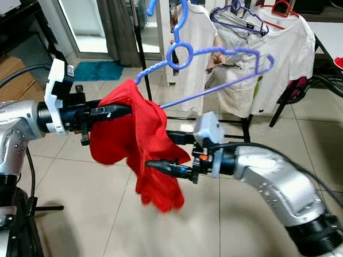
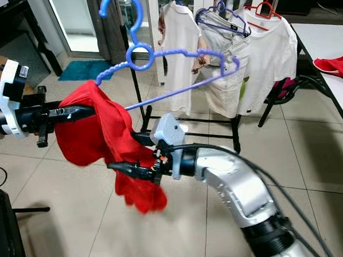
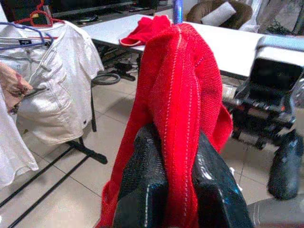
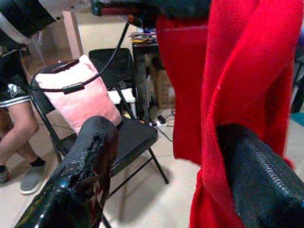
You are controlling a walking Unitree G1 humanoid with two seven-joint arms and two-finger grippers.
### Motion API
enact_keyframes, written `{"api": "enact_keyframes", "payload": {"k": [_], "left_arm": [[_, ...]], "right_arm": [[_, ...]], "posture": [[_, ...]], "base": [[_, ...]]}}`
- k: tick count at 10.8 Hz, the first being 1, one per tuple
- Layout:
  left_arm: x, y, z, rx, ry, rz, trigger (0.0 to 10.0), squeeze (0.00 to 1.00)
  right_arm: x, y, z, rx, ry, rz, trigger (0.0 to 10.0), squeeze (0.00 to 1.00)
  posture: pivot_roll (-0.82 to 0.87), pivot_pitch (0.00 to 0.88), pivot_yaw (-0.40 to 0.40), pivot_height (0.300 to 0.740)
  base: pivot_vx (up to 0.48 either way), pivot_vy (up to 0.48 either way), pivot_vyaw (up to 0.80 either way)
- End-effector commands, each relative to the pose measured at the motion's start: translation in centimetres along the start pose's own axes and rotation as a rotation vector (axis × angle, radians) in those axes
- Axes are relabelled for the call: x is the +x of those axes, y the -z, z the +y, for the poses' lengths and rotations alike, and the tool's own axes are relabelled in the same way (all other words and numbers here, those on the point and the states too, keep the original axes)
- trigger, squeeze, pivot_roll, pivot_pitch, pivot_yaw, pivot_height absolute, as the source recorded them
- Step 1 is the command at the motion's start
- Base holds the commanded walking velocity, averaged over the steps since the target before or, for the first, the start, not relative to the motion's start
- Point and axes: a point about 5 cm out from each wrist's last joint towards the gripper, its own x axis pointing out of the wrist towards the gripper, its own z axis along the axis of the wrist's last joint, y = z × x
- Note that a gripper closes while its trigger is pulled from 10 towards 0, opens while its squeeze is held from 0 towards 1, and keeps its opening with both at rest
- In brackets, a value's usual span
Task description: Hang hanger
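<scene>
1. Two grippers work at mid-frame. The right gripper (image 1: 161,152), low and centre in the left eye view, has its fingers spread wide; in the right wrist view red cloth lies against one finger (image 4: 266,183) while the other finger stands clear, so I judge it is not clamped on anything.
2. One red garment (image 1: 138,139) hangs in a bunch between the arms. The left gripper (image 1: 121,110), at centre left, has its fingers closed tight on a fold of it, as the left wrist view shows.
3. One blue hanger (image 1: 205,60) rises from the top of that bunch toward the upper centre, its hook up and its long bar slanting to the right. One shoulder of it is inside the cloth; the other end is bare.
4. Progress, as I judge it: the garment is only partly on the hanger, and the hanger is not on the clothes rack (image 1: 142,61). Pulling the cloth over the bare arm and hooking it onto the rail remain.
5. Farther back, upper right, the rack carries two white shirts (image 1: 282,48) and a pair of pale shorts, with one red hanger (image 1: 283,7) and several purple ones.
6. One folding chair (image 4: 128,135) with one pink cushion (image 4: 78,95) stands in the right wrist view, a seated person's leg (image 4: 16,128) beside it.
</scene>
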Motion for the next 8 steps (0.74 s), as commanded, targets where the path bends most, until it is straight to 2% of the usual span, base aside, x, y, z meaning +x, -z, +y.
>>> {"api": "enact_keyframes", "payload": {"k": [1,5,7,8], "left_arm": [[0.3,-1.5,-0.2,0.052,0.023,-0.030,0.0,0.00],[0.4,-1.5,0.0,0.046,0.014,-0.049,0.0,0.00],[0.5,-1.5,0.0,0.045,0.012,-0.053,0.0,0.00],[0.5,-1.3,0.0,0.043,0.011,-0.054,0.0,0.00]], "right_arm": [[0.3,-0.1,-0.1,-0.012,-0.003,-0.002,10.0,0.00],[1.8,3.9,-1.5,0.071,0.070,0.050,10.0,0.00],[2.3,4.9,-2.2,0.128,0.109,0.026,1.4,0.00],[2.6,5.3,-2.3,0.142,0.115,0.024,0.0,0.00]], "posture": [[0.00,0.052,0.085,0.740],[0.00,0.046,0.093,0.740],[0.00,0.045,0.090,0.740],[0.00,0.047,0.086,0.740]], "base": [[0.000,0.000,0.00],[0.000,0.000,0.00],[0.000,0.000,0.00],[0.000,0.000,0.00]]}}
